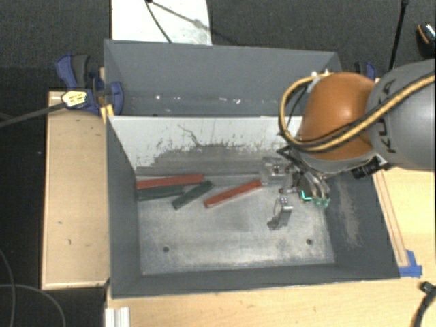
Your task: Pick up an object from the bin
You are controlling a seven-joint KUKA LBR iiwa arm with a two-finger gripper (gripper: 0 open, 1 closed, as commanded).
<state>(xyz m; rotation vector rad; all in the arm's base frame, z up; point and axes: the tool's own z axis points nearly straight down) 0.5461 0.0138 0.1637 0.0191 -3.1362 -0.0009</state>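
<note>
Hanging low over bare metal at the bin's (231, 254) right middle, my end effector (278, 215) carries nothing visible; apart or together, I cannot tell. Nothing is picked yet. Near its left lies a slim red-brown bar (233, 194), then dark green sticks (191, 195) and a longer red-brown bar (170, 181), all flat and straight on the scuffed grey floor.

Grey arm (412, 125), black KUKA lettering on its side. Orange domed cover (337, 111) just behind the gripper (279, 215). Yellow and black cables (398, 99) loop round it. Gripper silvery metal, small teal part (315, 197) beside.
</note>
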